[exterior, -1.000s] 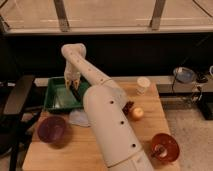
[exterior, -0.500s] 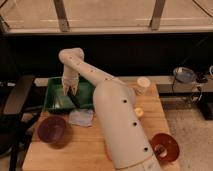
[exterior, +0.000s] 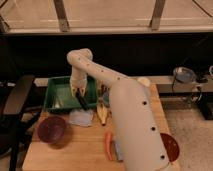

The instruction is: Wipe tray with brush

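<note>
The green tray [exterior: 57, 96] sits at the back left of the wooden table. My gripper [exterior: 78, 91] points down into the tray's right half, near its right wall. It is shut on the slim black brush [exterior: 81, 101], which slants down from the fingers to the tray's front right corner. The brush's lower end rests on the tray or is held above it; I cannot tell which. My white arm crosses the table from the lower right and hides part of it.
A purple bowl [exterior: 52, 130] stands in front of the tray. A pale cloth [exterior: 80, 118], a banana [exterior: 102, 113] and an orange carrot [exterior: 108, 144] lie mid-table. A reddish bowl [exterior: 171, 146] is at right, a white cup [exterior: 144, 81] behind. A black chair [exterior: 15, 105] stands left.
My gripper has moved to the right and toward the tray's front edge, carrying the brush with it. The arm has swung along with it.
</note>
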Robot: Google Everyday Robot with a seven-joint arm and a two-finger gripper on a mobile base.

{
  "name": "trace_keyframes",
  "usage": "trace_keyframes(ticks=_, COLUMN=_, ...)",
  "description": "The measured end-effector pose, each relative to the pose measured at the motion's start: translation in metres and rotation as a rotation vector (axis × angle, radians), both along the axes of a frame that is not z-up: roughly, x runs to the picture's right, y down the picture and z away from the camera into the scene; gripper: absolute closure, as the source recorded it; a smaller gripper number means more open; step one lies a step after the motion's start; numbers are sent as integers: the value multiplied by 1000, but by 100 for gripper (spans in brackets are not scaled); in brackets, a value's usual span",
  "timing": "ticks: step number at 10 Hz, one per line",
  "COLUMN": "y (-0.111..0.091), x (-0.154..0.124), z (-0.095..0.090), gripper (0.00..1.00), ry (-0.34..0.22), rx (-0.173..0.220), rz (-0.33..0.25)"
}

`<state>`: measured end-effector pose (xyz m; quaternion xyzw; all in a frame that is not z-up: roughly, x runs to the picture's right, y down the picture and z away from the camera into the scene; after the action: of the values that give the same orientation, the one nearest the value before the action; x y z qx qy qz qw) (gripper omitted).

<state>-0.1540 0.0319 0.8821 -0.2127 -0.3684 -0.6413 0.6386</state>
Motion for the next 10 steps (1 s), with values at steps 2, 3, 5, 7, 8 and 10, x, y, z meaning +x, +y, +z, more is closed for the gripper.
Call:
trace_keyframes(ticks=2, y=-13, x=2, z=7, gripper=100, ry=-1, rx=19, rz=-14)
trace_keyframes(ticks=3, y=-17, x=-4, z=9, gripper=100, ry=-12, rx=26, rz=-24)
trace_keyframes(ticks=5, y=-21, x=-27, z=12, gripper=100, ry=-47, rx=35, rz=-48)
trace_keyframes(ticks=7, y=-16, x=-51, z=13, gripper=100, ry=-92, rx=29, rz=-77)
trace_keyframes(ticks=8, y=-11, x=-57, z=13, gripper=100, ry=-106, rx=22, rz=-87)
trace_keyframes(ticks=10, y=8, x=-67, z=5, gripper=100, ry=-123, rx=-4, rz=-94)
